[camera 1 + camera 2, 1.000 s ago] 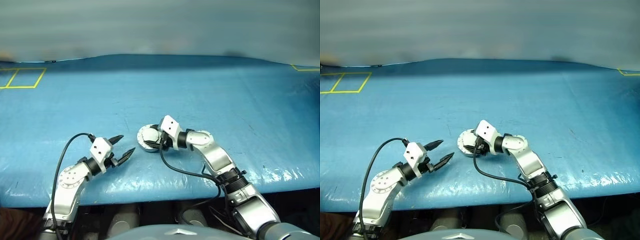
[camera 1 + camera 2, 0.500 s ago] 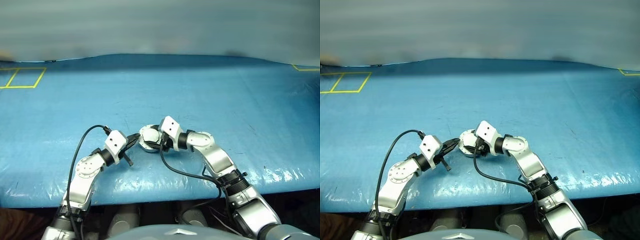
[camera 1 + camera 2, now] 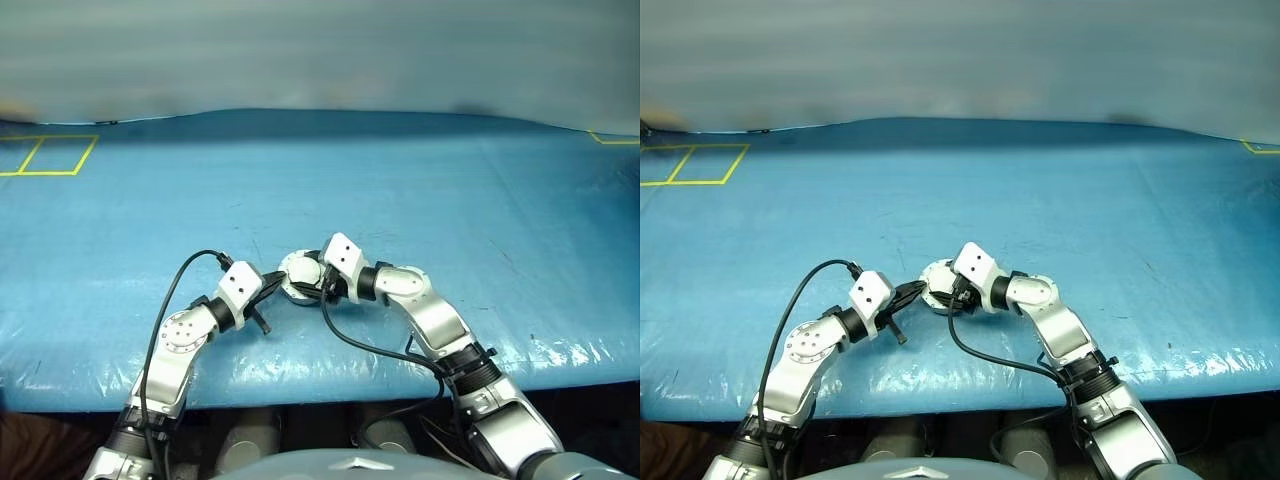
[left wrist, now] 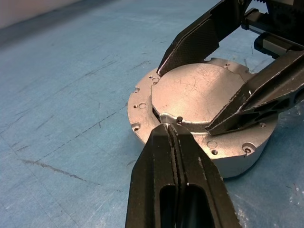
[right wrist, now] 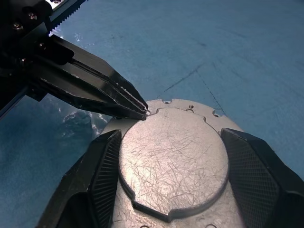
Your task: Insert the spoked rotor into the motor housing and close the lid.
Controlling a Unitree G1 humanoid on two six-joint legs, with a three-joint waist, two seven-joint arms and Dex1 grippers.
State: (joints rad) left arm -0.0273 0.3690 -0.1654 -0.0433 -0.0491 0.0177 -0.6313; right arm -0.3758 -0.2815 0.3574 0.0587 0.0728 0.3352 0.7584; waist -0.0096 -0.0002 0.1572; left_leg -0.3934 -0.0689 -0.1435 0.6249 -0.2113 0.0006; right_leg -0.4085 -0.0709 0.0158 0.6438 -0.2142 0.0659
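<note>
Near the lower centre of the head views, the left gripper (image 3: 276,288) has swung in from the left, snapped closed and empty, tips at the round silver housing's (image 4: 142,116) plain grey lid (image 4: 199,97); the right gripper (image 5: 171,156) straddles that lid, fingers spread; seating looks under way.

One motor housing (image 4: 199,142), one lid (image 5: 173,164), two claws and one blue table (image 3: 450,190).

Scratched silver metal lid (image 5: 173,161), matt.
</note>
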